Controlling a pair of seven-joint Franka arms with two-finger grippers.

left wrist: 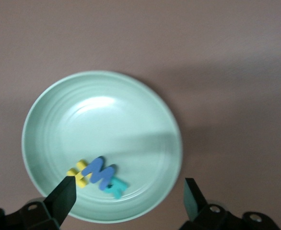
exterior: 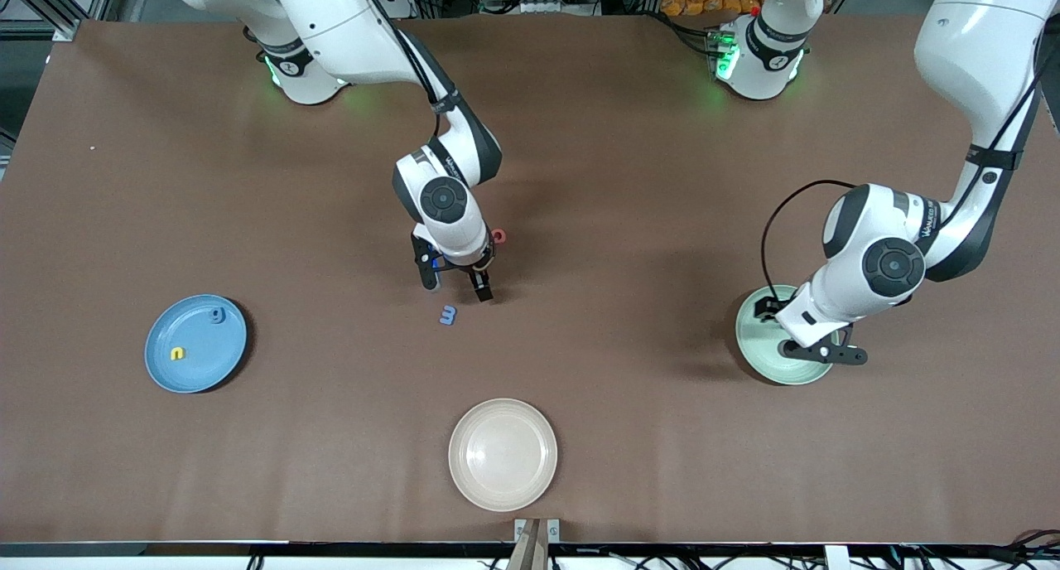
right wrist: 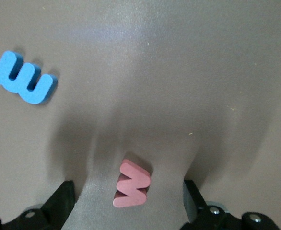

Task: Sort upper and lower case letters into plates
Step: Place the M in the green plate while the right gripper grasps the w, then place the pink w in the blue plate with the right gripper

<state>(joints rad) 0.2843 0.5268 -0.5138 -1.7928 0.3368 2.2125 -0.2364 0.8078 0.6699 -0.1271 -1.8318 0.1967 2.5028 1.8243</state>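
- Nearest the camera lies the cream plate (exterior: 503, 454), empty; I judge it has no part in the sorting.
- On the desk (exterior: 629, 181) the blue plate (exterior: 195, 343), toward the right arm's end, holds a yellow letter (exterior: 177, 354) and a blue letter (exterior: 218, 314).
- My left claw (left wrist: 131, 199) hangs over the green plate (left wrist: 102, 143), wide open and empty; three letters (left wrist: 98, 175) lie touching in it, probably its drop spot.
- My right claw (right wrist: 128, 201) is low over mid-desk, open wide, with a red letter (right wrist: 131, 184) between its fingers, not gripped; I judge this the next pick.
- A blue letter m (right wrist: 23, 79) lies near it, and a red ring-shaped letter (exterior: 498, 236) beside the arm.
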